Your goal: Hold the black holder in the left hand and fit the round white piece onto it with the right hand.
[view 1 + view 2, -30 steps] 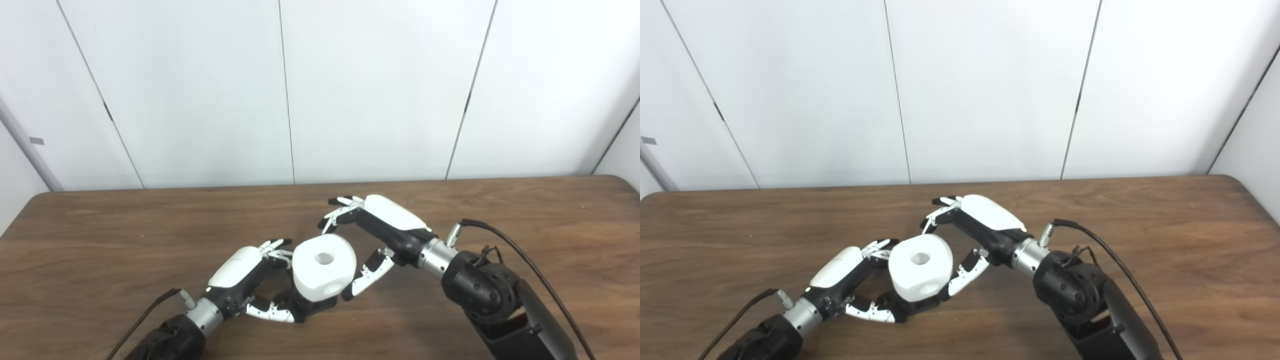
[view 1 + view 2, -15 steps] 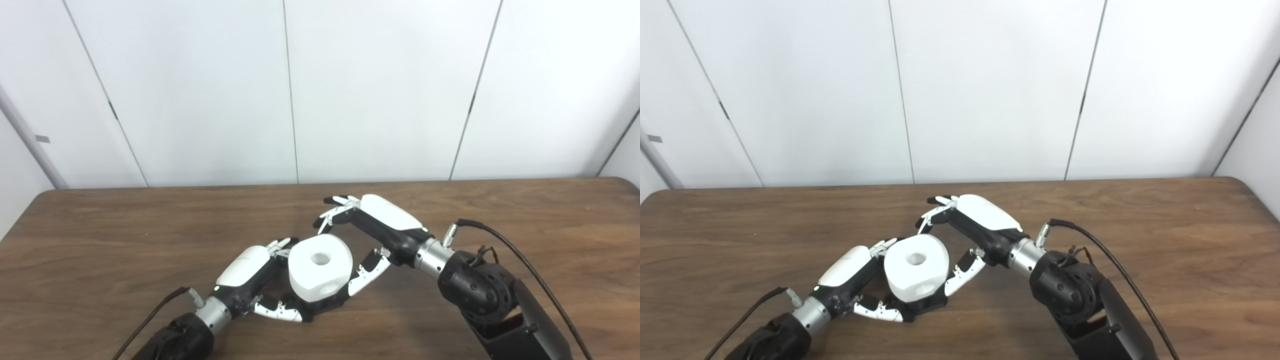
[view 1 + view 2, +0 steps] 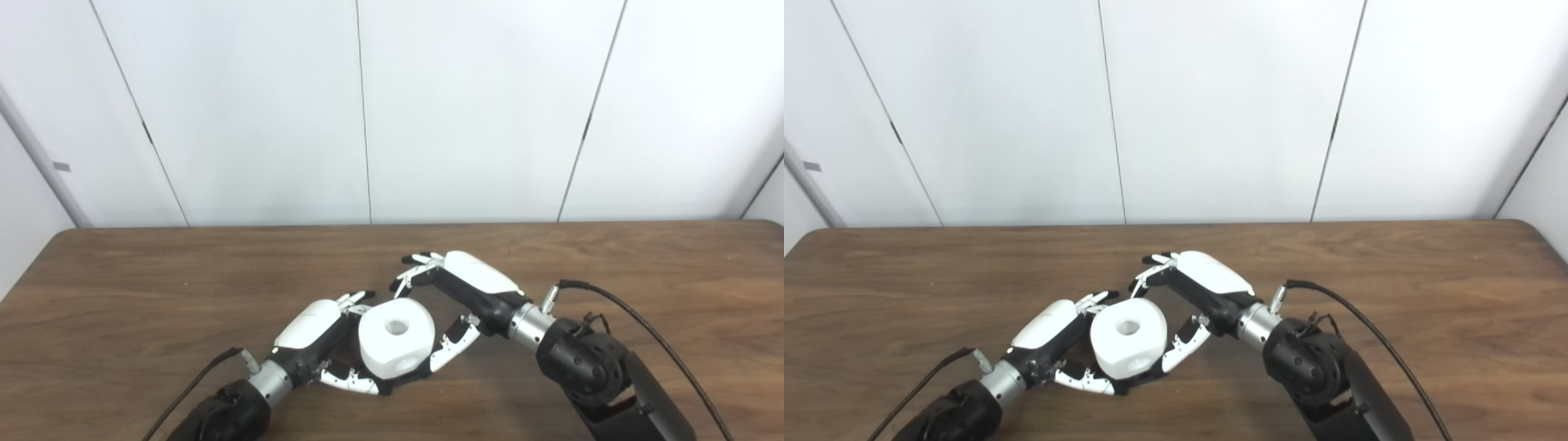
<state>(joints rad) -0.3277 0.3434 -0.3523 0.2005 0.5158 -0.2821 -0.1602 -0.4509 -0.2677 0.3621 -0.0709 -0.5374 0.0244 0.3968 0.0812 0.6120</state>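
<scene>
The round white piece (image 3: 395,343), with a hole in its top, sits on the black holder (image 3: 392,386). Only a dark edge of the holder shows beneath the piece. My left hand (image 3: 309,321) is shut around the holder from the left, with its thumb curled under the front. My right hand (image 3: 471,288) holds the piece from the right. Its fingers reach over the back of the piece, with a fingertip against its top back edge. Its thumb lies against the piece's lower right side. The same scene shows in the right eye view, with the piece (image 3: 1127,337) between both hands.
The wooden table (image 3: 153,275) runs to a white panelled wall behind. A black cable (image 3: 643,318) loops from my right wrist over the table on the right. Another cable (image 3: 196,380) trails from my left wrist.
The whole picture has shifted a little, so the camera moved. My left hand has drawn slightly closer to the white piece. My right hand keeps hold of it.
</scene>
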